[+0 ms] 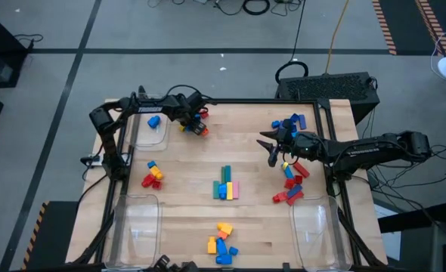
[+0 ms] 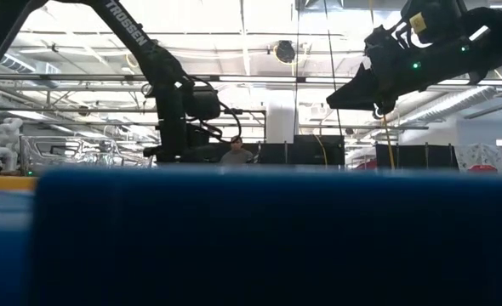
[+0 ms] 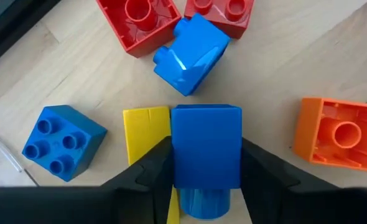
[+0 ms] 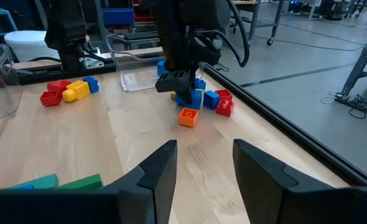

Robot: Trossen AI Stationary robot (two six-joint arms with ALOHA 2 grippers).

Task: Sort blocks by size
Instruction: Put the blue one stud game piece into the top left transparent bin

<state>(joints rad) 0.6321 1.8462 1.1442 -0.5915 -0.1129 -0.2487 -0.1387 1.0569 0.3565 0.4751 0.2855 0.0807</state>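
- A blue block (image 3: 206, 146) sits between the left gripper (image 3: 205, 174)'s fingers, which press its sides — a pick in hand, at the far-left pile by a clear bin (image 1: 149, 130).
- Next, as I judge it: lift clear of the yellow block (image 3: 147, 132) touching it.
- The right gripper (image 4: 203, 163) hovers over the table (image 1: 246, 151) — part open, empty.

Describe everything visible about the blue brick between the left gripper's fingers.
The blue brick is a smooth, glossy plastic piece, seen on one flat rectangular face, with a round stud or tube showing at its near end. The left gripper has a dark finger against each of its sides, at the far left part of the table by the clear bin. A yellow brick sits right beside it; whether it is lifted off the wood cannot be told.
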